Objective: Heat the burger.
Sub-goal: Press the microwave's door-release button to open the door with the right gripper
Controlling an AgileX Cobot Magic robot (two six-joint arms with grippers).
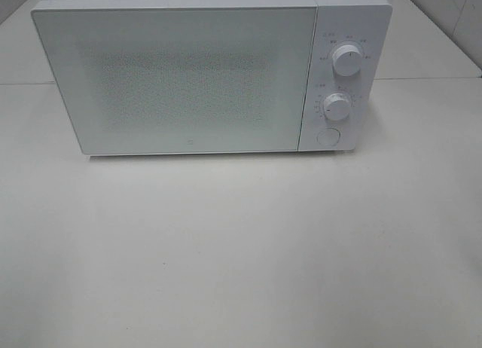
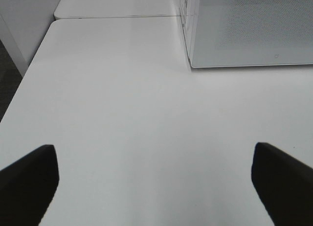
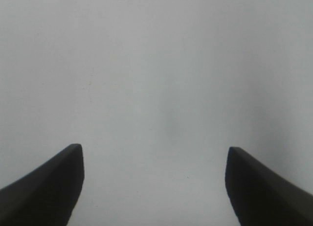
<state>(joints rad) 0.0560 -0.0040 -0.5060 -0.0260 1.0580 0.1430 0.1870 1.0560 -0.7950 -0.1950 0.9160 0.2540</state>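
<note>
Clearly, the left tool (image 2: 154, 160) is open wide, its 2 dark fingers (image 2: 29, 182) far apart with only the white bench (image 2: 122, 113) between them. Ahead of this tool, well apart from it, stands the white microwave (image 2: 249, 30), and its door (image 1: 181, 80) is closed. Beside the door are 2 round knobs (image 1: 347, 59) set in a column, with 1 round button (image 1: 327, 136) under them. The right tool (image 3: 154, 155) is open too and holds nothing; before it lies only the bench surface. The burger shows in no view, so I cannot tell where it is.
</note>
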